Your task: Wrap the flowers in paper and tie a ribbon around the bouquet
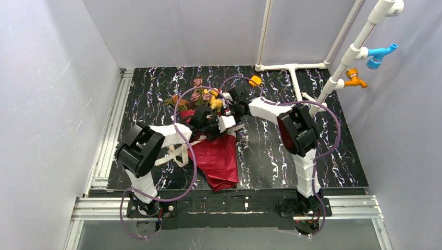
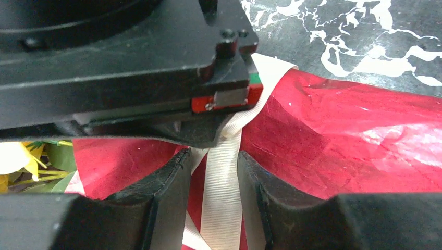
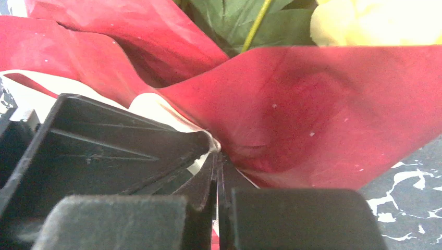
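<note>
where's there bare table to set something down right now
Bare table lies between the paper and the right arm, and again at the far left corner, beyond the left arm and left of the flowers. The middle is crowded: flowers, paper, ribbon and both arms meet there.

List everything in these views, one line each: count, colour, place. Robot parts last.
flowers: one bunch; yellow, orange, pink, green leaves; far middle of the table, sticking out of the paper.
paper: one sheet; dark red; wrapped round the flowers, tail toward the near edge.
ribbon: one; cream; across the paper.
small object: one; orange-yellow; far side.
pipes: white; far right.
blue fitting: one; upper right.
orange fitting: one; below it.
table: one; black, white veins.
cables: purple; along both arms.
left gripper: black; open, ribbon between its fingers.
right gripper: black; shut at the paper's fold.
</note>
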Available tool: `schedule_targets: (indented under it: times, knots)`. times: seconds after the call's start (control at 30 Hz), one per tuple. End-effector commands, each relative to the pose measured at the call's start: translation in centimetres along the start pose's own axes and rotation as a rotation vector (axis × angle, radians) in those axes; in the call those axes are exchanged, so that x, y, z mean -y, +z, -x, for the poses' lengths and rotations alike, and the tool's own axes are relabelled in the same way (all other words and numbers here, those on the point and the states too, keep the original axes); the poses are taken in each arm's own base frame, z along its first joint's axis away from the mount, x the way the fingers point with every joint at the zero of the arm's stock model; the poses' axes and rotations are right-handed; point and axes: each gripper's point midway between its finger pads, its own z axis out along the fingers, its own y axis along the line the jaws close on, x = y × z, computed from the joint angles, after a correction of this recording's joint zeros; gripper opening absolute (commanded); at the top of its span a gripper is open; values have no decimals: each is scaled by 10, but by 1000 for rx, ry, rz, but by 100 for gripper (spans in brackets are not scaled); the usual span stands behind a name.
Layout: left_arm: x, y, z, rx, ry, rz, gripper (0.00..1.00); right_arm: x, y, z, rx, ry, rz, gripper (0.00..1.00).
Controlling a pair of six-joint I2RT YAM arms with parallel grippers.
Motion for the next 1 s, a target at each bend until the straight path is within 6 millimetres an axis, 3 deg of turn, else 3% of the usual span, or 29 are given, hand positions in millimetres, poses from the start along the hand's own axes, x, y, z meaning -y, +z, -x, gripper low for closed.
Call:
schedule_targets:
  times: [0.0, 0.07, 0.33, 0.47, 0.63, 0.97]
  knots:
    - [-3, 6, -4, -26, 38, 25, 35, -9, -2, 15, 34, 1, 41, 1]
    - [-3, 7, -4, -32, 39, 32, 32, -10, -1, 16, 36, 3, 45, 1]
    - [4, 11, -12, -63, 45, 31, 0, -12, -7, 23, 50, 3, 49, 1]
    - [10, 5, -8, -46, 39, 16, 0, -12, -11, 30, 66, 9, 40, 1]
    - [31, -17, 8, -9, 24, -80, 0, -10, -16, 40, 80, 17, 18, 1]
    - [58, -57, 14, -54, 1, -210, 0, -11, -22, 40, 77, 32, 2, 1]
